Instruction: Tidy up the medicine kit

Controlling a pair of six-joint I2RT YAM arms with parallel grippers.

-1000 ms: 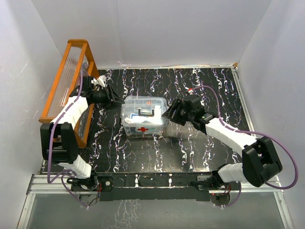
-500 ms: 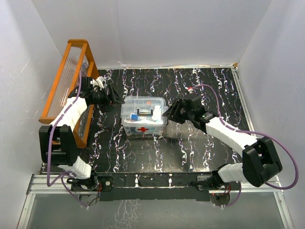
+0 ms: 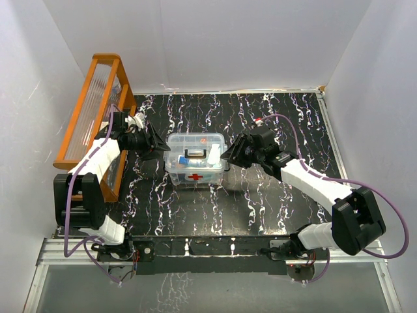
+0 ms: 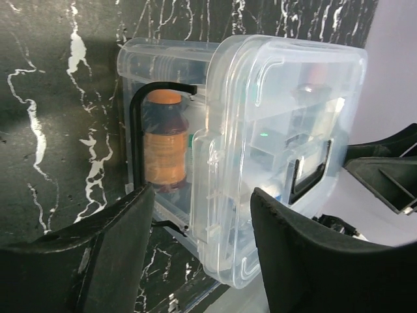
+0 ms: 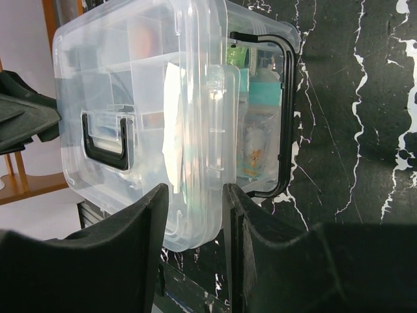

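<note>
1. Flanking the clear rectangular plastic medicine kit box [image 3: 195, 168] with a red cross on its wall, both hands sit at its two ends on the black, white-veined counter [image 3: 260, 208].
2. The left hand [image 3: 158, 147] has its fingers [image 4: 111, 254] spread wide and holds nothing. The box end lies just ahead of the fingertips, and contact cannot be made out.
3. Straight ahead of that hand the clear lid [image 4: 287, 85] sits on the box. An orange bottle [image 4: 163, 147] stands inside, beyond the left finger, behind a black wire latch [image 4: 135, 130].
4. The right hand [image 3: 228, 155] has its fingers parted by a narrower gap and grips nothing. The opposite box end is directly in front of it.
5. Beyond its left finger is the lid's dark handle [image 5: 107, 140], and beyond its right finger a second black wire latch [image 5: 287, 111].
6. Behind the left hand, an orange slatted rack [image 3: 91, 111] leans at the counter's edge.
</note>
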